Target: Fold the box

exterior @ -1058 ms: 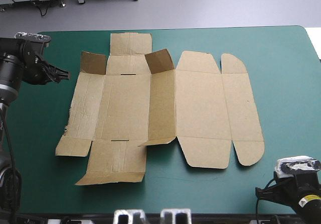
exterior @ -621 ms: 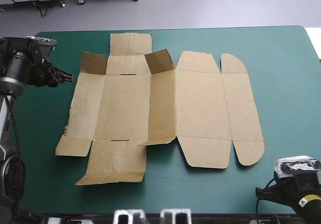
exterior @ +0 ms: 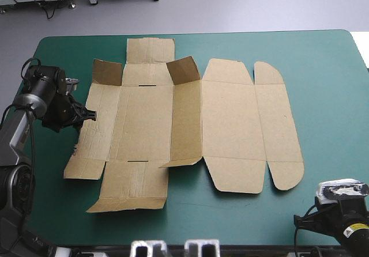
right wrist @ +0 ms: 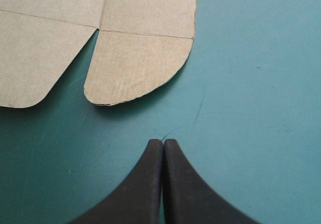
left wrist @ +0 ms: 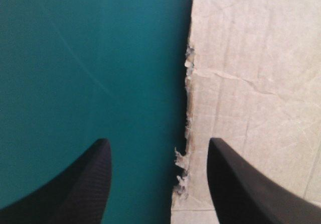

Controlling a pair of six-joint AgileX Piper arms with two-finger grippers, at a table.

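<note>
The box (exterior: 190, 124) is spread across the middle of the tabletop (exterior: 328, 61), its left edge is straddled by the left end effector (exterior: 87, 114), and the right end effector (right wrist: 163, 142) is placed near its near right corner, apart from it.

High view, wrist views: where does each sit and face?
High: above, behind robot, looking down on the box; both arms show.
Left wrist: over the left end effector, open, facing down at the box's torn left edge.
Right wrist: over the right end effector, shut, facing the box's rounded near-right flap.
Shared: high and left wrist both show that torn edge.
</note>
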